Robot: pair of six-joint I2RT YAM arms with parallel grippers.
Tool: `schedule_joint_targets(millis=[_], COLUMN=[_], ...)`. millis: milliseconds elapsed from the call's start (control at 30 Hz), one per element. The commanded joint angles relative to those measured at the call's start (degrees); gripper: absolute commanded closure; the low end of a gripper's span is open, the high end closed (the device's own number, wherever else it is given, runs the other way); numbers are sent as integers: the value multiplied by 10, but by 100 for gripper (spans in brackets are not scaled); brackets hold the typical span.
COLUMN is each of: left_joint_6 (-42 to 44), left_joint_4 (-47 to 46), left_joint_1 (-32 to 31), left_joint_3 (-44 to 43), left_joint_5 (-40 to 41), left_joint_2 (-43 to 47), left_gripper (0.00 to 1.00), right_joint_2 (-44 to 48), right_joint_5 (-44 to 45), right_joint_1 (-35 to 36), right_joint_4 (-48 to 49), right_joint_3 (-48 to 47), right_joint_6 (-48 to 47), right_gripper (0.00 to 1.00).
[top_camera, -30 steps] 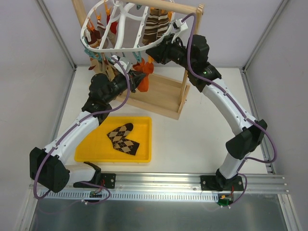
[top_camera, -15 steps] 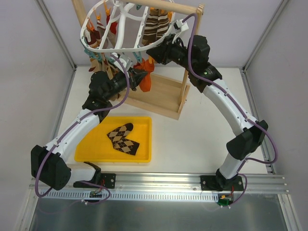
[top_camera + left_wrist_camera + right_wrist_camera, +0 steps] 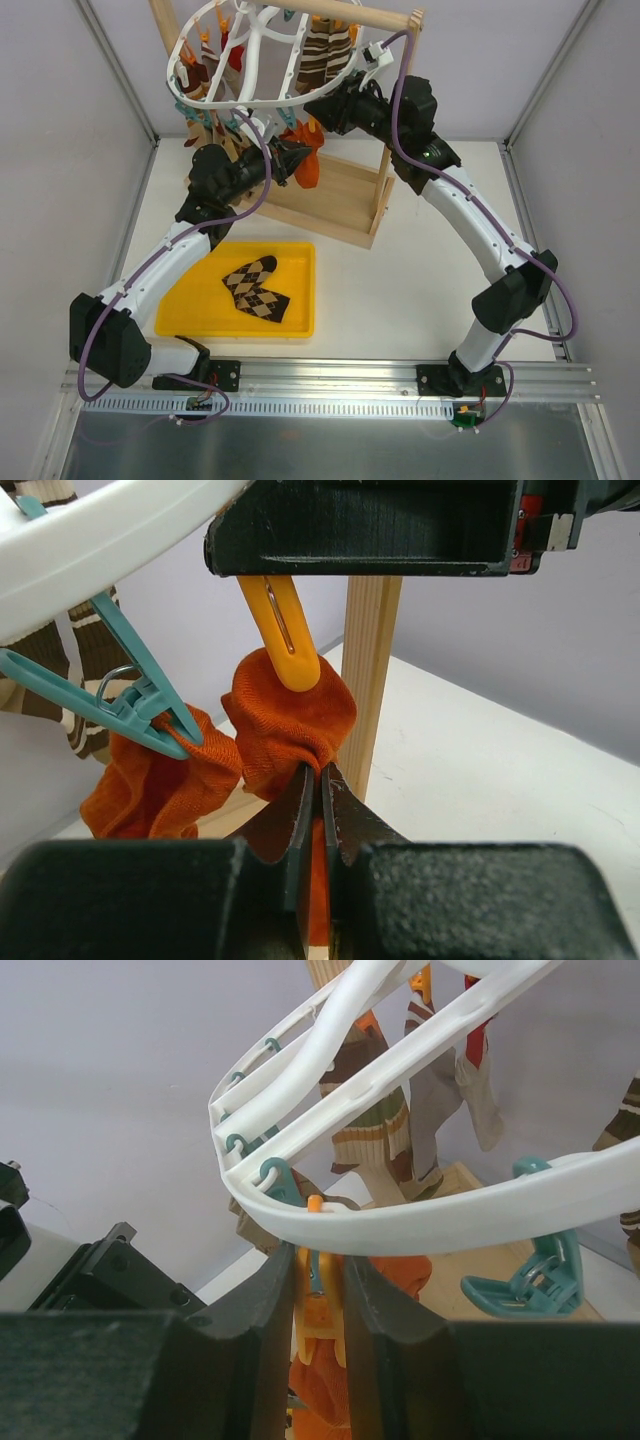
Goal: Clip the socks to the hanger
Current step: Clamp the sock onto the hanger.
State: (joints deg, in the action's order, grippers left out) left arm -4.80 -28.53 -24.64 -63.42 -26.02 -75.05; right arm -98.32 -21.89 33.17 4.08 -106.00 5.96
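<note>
My left gripper (image 3: pixel 320 775) is shut on an orange-red sock (image 3: pixel 290 720) and holds it up under the white hanger (image 3: pixel 200 100). The bunched top of this sock meets the tip of an orange peg (image 3: pixel 285 630). My right gripper (image 3: pixel 318 1275) is shut on that orange peg (image 3: pixel 318 1305), pinching its handles just below the hanger rim (image 3: pixel 420 1215). A second orange-red sock (image 3: pixel 150 780) hangs to the left from a teal peg (image 3: pixel 120 705). In the top view both grippers meet under the hoop's near edge, with the held sock (image 3: pixel 308 170) between them.
The wooden stand (image 3: pixel 385 170) carries the hanger, and its post (image 3: pixel 370 670) is right behind the held sock. Brown striped socks (image 3: pixel 325 50) hang at the far side. A yellow tray (image 3: pixel 180 310) holds argyle socks (image 3: pixel 257 287). An empty teal peg (image 3: pixel 520 1280) hangs on the rim.
My left arm has lifted the orange sock up and slightly right, closer to the orange peg. The right arm has barely moved.
</note>
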Motion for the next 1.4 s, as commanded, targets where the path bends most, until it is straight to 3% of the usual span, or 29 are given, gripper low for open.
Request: schedule_joint_targets(millis=[0, 633, 800, 900, 933, 1033, 1367], left_joint_6=[-8, -21, -15, -16, -15, -15, -14], left_joint_4=[-50, -64, -62, -62, -62, -61, -52], left_joint_1=[6, 12, 13, 13, 13, 14, 14], left_joint_3=[-20, -26, -21, -20, -20, -21, -28], left_joint_5=[-25, -56, -47, -47, -46, -44, -30], left_joint_2=[9, 14, 12, 10, 10, 10, 4], left_gripper=[100, 100, 100, 100, 100, 100, 100], right_joint_2=[26, 25, 24, 23, 23, 23, 47], right_joint_5=[-3, -9, -11, -17, -18, -17, 0], right_joint_1=[-4, -3, -4, -4, -4, -4, -4], right_joint_4=[21, 34, 34, 32, 31, 24, -36], right_joint_3=[3, 5, 3, 0, 0, -1, -3], right_joint_6=[4, -1, 3, 5, 5, 2, -25], right_gripper=[99, 99, 91, 80, 66, 43, 11])
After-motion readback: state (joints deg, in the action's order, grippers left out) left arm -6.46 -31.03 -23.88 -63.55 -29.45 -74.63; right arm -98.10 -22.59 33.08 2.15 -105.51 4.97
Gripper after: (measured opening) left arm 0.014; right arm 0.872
